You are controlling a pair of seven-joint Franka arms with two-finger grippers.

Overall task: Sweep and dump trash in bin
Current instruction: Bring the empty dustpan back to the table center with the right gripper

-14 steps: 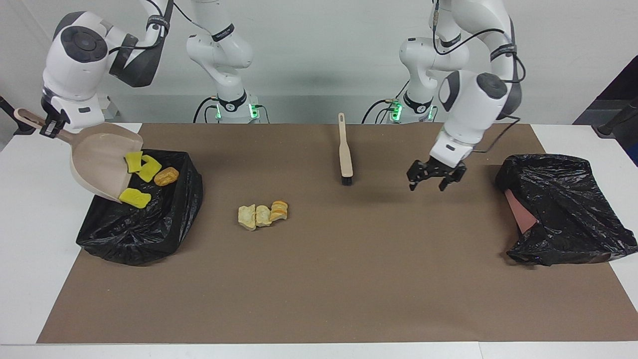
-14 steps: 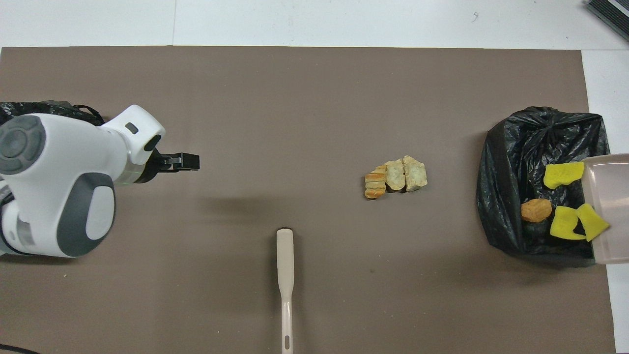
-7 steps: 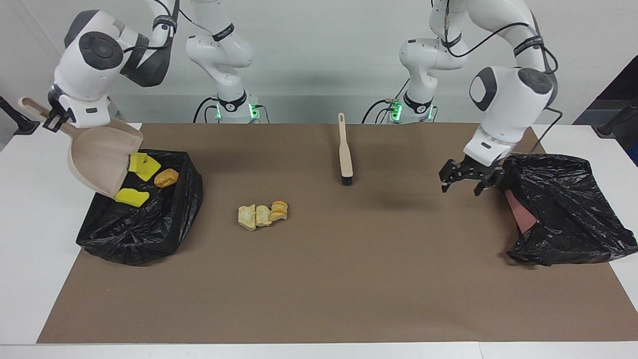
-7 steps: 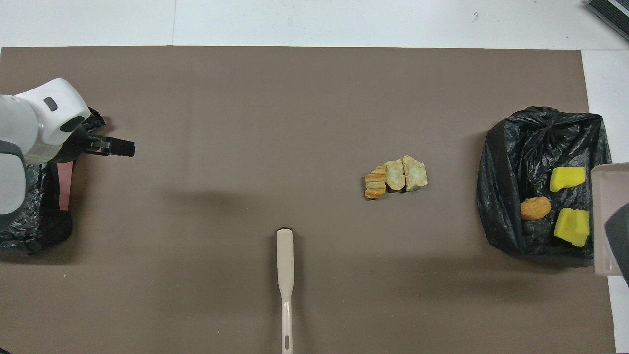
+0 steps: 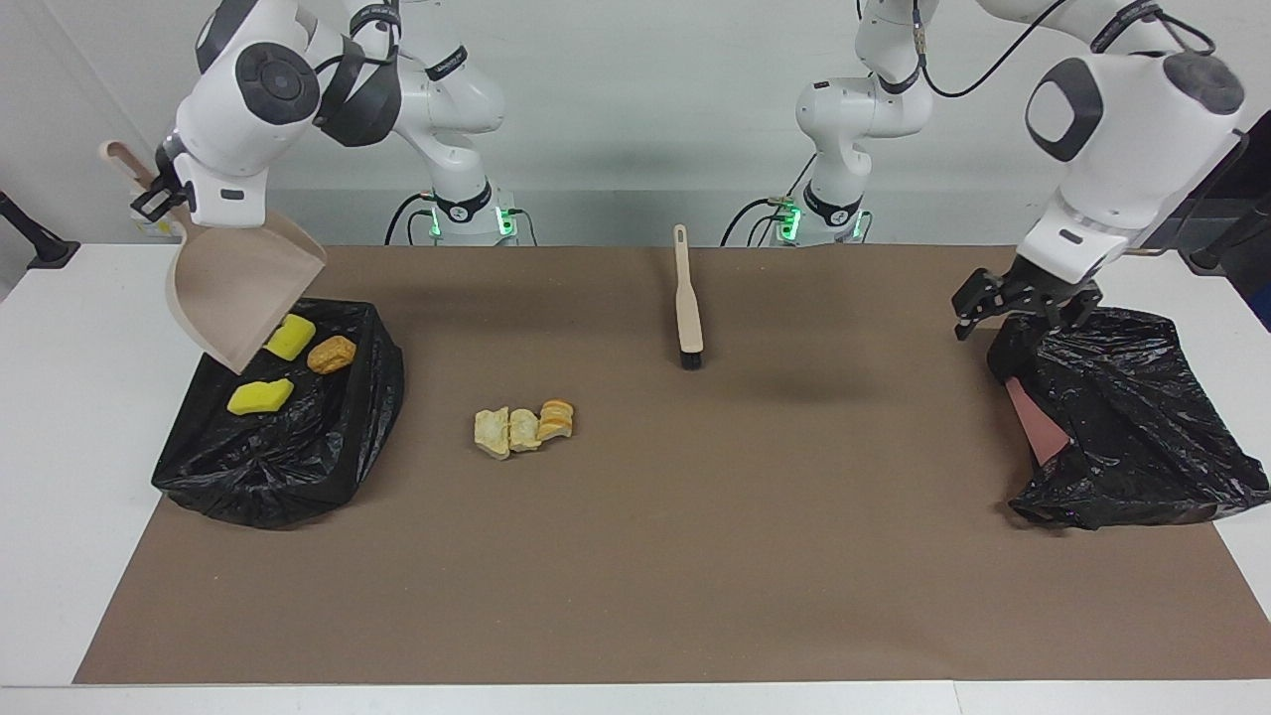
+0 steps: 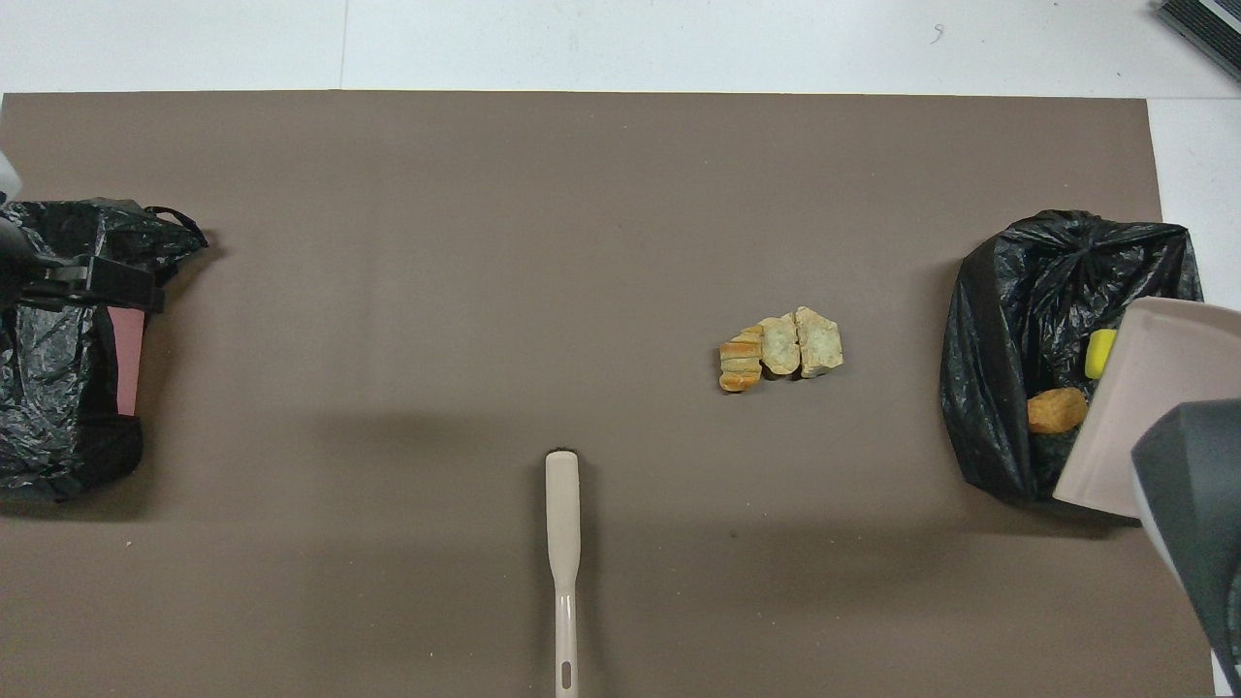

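— Where is the trash?

— Three yellow sponge chunks (image 5: 260,396) and a brown lump (image 5: 331,354) lie in the black bin bag (image 5: 298,457) at my right arm's end of the table. Three pale and orange pastry pieces (image 5: 523,429) sit in a row on the brown mat (image 5: 635,556), between that bag and the brush (image 5: 686,298), farther from me than the brush head.

— And your grippers?

— My right gripper (image 5: 149,196) is pinched on the handle of the beige dustpan (image 5: 241,290), which hangs tilted, mouth down, over the edge of the bag nearer to me; no scraps show in the pan. My left gripper (image 5: 1023,303) is over the second black bag (image 5: 1122,417) at my left arm's end, fingers spread, holding nothing.

— The brush?

— It lies flat on the mat, bristles pointing away from me, handle toward me, apart from both grippers.
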